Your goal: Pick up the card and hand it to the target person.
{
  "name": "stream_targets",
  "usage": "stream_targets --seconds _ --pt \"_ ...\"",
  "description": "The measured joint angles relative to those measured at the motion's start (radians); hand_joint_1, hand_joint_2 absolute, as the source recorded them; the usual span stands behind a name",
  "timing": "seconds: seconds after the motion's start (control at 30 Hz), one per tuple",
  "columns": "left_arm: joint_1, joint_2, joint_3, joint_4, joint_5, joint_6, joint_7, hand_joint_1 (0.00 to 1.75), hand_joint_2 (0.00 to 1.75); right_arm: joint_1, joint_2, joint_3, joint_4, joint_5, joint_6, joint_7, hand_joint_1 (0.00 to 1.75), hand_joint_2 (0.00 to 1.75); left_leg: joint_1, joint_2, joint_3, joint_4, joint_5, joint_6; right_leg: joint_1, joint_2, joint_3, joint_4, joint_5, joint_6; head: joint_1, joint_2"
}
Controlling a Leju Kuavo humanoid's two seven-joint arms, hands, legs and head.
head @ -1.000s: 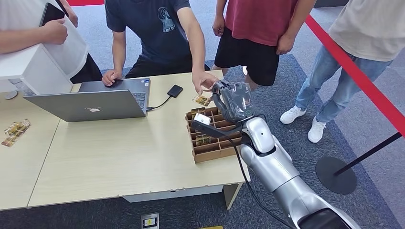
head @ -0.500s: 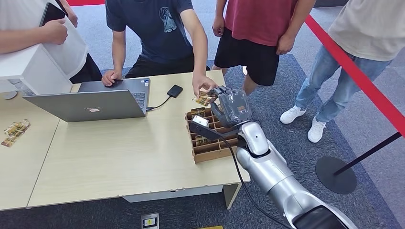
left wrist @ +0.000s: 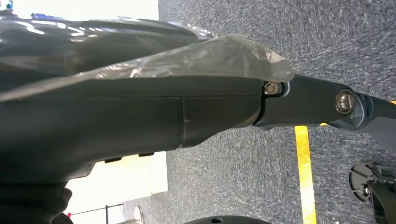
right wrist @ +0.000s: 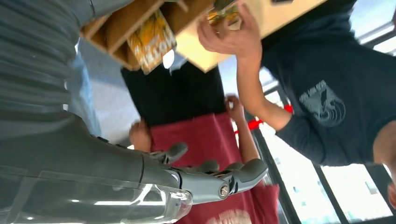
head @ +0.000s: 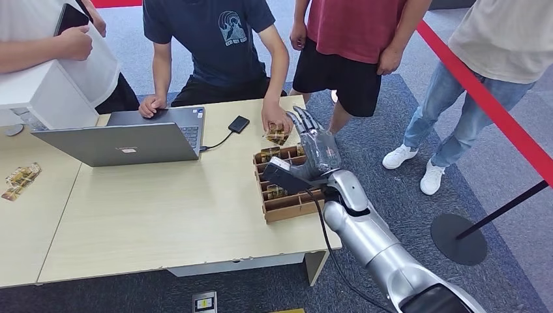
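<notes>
Card [head: 276, 135]: thin, light, somewhat stiff, probably glossy and slick, so best pinched by a free edge between thumb and finger rather than clamped across the face; now held at the table [head: 163, 202] edge in the person's fingers [head: 276, 122], just beyond the box [head: 290, 186]. Right hand [head: 314, 140] empty, fingers [right wrist: 243, 175] stretched out and apart, hovering over the box's far end, just beside the card but not touching it. Left hand [left wrist: 140, 112] hanging by the floor, too close to the lens to tell whether clenched or loose.
</notes>
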State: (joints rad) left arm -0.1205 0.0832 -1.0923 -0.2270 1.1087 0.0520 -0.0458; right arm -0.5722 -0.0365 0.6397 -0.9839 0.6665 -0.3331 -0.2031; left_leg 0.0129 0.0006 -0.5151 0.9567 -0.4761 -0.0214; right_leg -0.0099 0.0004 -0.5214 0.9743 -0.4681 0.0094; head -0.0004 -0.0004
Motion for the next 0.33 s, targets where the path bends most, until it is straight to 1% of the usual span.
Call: stream_targets --seconds 0.13,0.3,0.33 --pt "0.0 0.0 0.0 0.0 0.007 0.007 0.003 0.0 0.0 0.011 -0.002 -0.015 -0.005 -0.203 0.074 -0.054 0.0 1.75 0.0 0.0 0.0 0.0 0.0 0.0 0.0 0.0 0.0 0.0 0.0 0.0 0.0 0.0" --pt "0.001 0.0 0.0 0.0 0.011 0.014 0.005 0.0 0.0 0.019 -0.008 -0.024 -0.011 -0.4 0.139 -0.068 0.0 1.75 0.0 0.0 0.0 0.0 0.0 0.0 0.0 0.0 0.0 0.0 0.0 0.0 0.0 0.0" --pt "0.001 0.0 0.0 0.0 0.011 0.014 0.005 0.0 0.0 0.021 -0.009 -0.025 -0.013 -0.422 0.146 -0.069 0.0 1.75 0.0 0.0 0.0 0.0 0.0 0.0 0.0 0.0 0.0 0.0 0.0 0.0 0.0 0.0"
